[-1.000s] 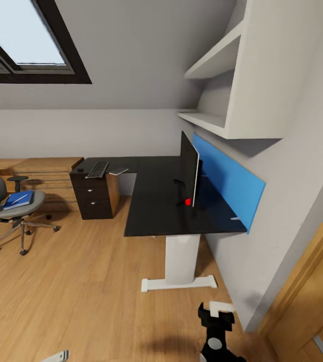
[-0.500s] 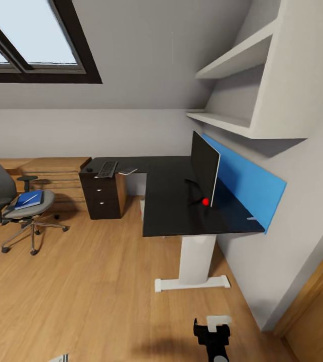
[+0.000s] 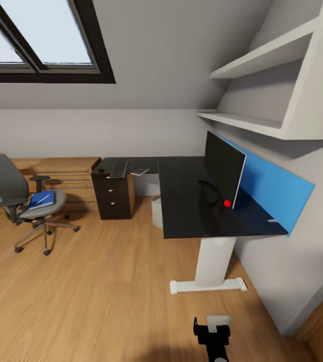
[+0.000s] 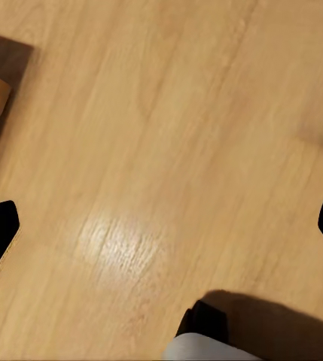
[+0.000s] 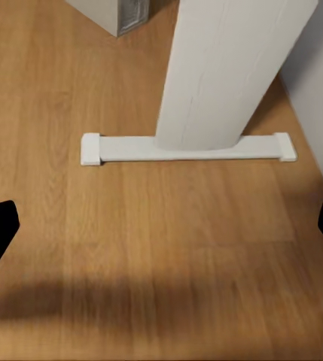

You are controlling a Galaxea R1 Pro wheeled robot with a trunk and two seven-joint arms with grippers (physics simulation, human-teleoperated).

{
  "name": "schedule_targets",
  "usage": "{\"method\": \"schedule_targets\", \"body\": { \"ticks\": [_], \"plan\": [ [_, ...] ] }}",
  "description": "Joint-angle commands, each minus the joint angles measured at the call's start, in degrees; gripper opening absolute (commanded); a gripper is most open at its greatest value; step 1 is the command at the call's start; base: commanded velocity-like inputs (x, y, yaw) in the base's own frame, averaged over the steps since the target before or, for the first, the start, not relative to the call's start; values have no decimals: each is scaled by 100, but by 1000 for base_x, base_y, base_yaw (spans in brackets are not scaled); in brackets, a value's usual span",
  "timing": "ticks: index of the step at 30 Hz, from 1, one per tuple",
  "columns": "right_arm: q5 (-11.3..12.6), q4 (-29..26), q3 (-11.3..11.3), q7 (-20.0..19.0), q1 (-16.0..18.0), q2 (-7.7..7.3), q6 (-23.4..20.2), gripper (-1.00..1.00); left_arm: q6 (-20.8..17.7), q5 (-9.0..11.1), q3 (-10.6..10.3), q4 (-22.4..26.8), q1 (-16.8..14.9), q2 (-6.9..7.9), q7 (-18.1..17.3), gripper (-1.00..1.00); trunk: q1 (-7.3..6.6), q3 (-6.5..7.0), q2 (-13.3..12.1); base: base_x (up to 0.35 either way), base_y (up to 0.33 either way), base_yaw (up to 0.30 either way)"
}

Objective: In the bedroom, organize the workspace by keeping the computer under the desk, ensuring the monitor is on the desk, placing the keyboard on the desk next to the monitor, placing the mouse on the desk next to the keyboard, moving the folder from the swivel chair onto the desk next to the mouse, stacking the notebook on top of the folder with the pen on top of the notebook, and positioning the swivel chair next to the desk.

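The desk point(image 3: 189, 206) with its glossy black top runs along the right wall and turns left at the back. The wide black monitor point(image 3: 224, 168) stands on it by the wall. At the far end lie the keyboard point(image 3: 118, 170), the small black mouse point(image 3: 101, 170) and the grey-white notebook point(image 3: 140, 172). The pale computer point(image 3: 156, 213) stands under the desk, and its corner point(image 5: 120, 11) appears in the right wrist view. The swivel chair point(image 3: 10, 191) at the left carries the blue folder point(image 3: 41, 200) with the pen point(image 3: 44, 198) on it. My right gripper point(image 3: 211, 327) hangs low over the floor, open point(image 5: 161, 229). My left gripper point(image 4: 161, 226) is open above bare floor.
The desk's white leg point(image 3: 212, 261) and its foot point(image 5: 187, 147) stand just ahead of my right gripper. A black drawer unit point(image 3: 115, 198) supports the desk's far end, beside a wooden chest point(image 3: 66, 176). A blue wall panel point(image 3: 277, 183) and white shelves point(image 3: 261, 123) hang right. Wooden floor lies between.
The whole picture has slid to the right, so the camera has turned left. The desk, chair and things on them have not moved. My right gripper sits lower in the view than a second ago.
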State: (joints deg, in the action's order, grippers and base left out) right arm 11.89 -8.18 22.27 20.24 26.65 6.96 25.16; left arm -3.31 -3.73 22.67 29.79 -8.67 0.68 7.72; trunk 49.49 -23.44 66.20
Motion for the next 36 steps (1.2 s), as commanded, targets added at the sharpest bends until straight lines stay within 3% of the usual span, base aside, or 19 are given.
{"method": "schedule_targets", "body": {
  "ticks": [1, 9, 24, 36],
  "plan": [
    [52, 41, 54, 24, 6, 8, 26, 100, -30, -40, 9, -17, -3, -12, 8, 100, 1, -8, 4, 122, 329, 204],
    [56, 83, 58, 24, 4, 30, 24, 100, -29, -26, 10, -41, -3, -37, 10, 100, 1, -32, 4, 146, 322, 228],
    [41, 193, 58, -131, -1, 43, 31, 100, 311, -31, 10, -43, -3, -62, 10, 100, 1, -35, 4, 270, 234, 6],
    [41, 229, 58, -134, -2, 56, 66, 100, 322, -36, 9, -50, -3, -68, 10, 100, 1, -35, 4, 261, 245, -178]
  ]
}}
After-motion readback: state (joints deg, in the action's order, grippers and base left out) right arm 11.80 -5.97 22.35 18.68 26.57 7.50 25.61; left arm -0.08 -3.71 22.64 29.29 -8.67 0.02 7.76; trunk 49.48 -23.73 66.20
